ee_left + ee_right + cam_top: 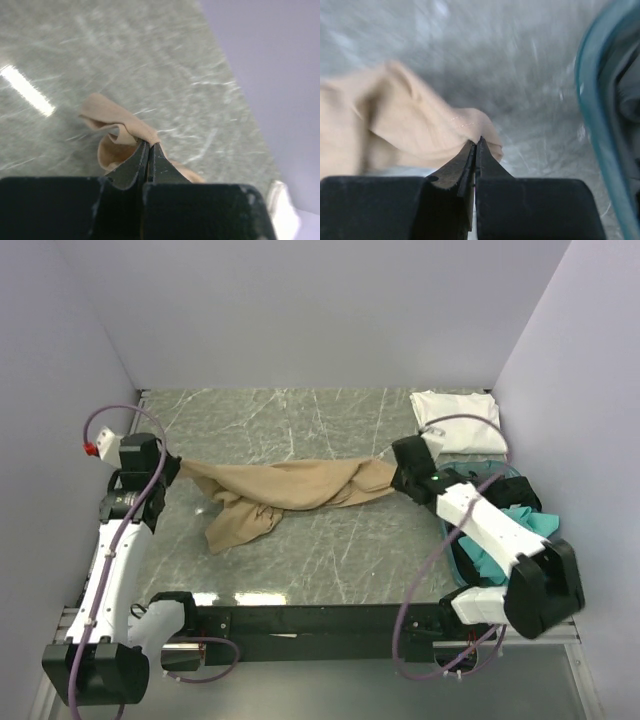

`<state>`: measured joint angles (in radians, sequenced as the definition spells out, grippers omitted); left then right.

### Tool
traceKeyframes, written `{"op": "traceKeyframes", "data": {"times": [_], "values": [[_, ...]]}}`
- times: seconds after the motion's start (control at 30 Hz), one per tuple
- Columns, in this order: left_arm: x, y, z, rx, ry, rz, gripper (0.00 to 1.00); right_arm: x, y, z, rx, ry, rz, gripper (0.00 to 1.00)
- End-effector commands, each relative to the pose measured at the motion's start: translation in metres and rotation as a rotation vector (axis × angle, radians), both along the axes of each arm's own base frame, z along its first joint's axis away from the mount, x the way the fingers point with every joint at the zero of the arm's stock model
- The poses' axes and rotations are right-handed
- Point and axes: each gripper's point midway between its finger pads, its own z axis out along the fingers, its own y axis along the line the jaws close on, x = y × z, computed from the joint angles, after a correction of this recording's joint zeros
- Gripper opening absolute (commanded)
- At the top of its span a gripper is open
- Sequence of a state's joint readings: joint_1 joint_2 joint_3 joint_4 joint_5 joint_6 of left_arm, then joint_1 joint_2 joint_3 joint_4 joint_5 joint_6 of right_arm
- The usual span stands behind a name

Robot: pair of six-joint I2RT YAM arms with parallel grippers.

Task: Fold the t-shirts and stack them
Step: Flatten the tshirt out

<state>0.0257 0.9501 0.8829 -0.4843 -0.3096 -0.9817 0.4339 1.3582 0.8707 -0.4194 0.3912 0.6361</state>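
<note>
Cloth is the whole matter of this moment, so I go from the near edge outward.

On the near right, under the right arm, the shallow teal basket [581, 100] sits at the table [330, 570] edge. It holds a teal t-shirt [525, 523] and a dark grey t-shirt [627, 95], both crumpled. I judge these are waiting for their turn.

In the middle of the table the tan t-shirt [290, 485] lies stretched in a long, twisted band from left to right. One loose part spreads toward the near side.

The left gripper [148, 147] is pressed together on a fold at the left end of the tan t-shirt. Its wrist view shows the cloth bunched right at the tips.

The right gripper [477, 145] is pinched on the right end, close beside the basket rim. A small edge of tan cloth sits between its tips.

With one end in each gripper the shirt can be pulled and laid flat, which I think is the purpose of this hold. The twist in the middle may resist the spreading.

At the far right corner a white t-shirt [455, 420] lies folded, well apart from the tan one. It looks like the start of the stack.
</note>
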Motion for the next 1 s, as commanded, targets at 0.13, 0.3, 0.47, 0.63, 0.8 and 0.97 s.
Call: {"op": "traceKeyframes", "data": {"times": [0.13,0.3,0.47,0.63,0.8,0.97], "values": [[-0.010,0.002,0.142,0.012,-0.338,0.009,0.01,0.009,-0.028,0.175,-0.014,-0.423,-0.040,0.00],[-0.039,0.012,0.218,0.056,-0.509,0.061,0.01,-0.015,-0.046,0.263,0.021,-0.634,-0.053,0.00],[-0.086,0.025,0.277,0.092,-0.668,0.141,0.01,-0.048,-0.072,0.322,0.022,-0.776,-0.105,0.00],[-0.138,0.028,0.337,0.125,-0.864,0.167,0.01,-0.085,-0.075,0.376,0.103,-0.924,-0.027,0.00],[-0.178,0.030,0.375,0.159,-0.956,0.179,0.01,-0.128,-0.069,0.421,0.197,-1.060,0.098,0.00],[-0.218,0.030,0.402,0.167,-1.064,0.195,0.01,-0.163,-0.070,0.438,0.261,-1.123,0.172,0.00]]}}
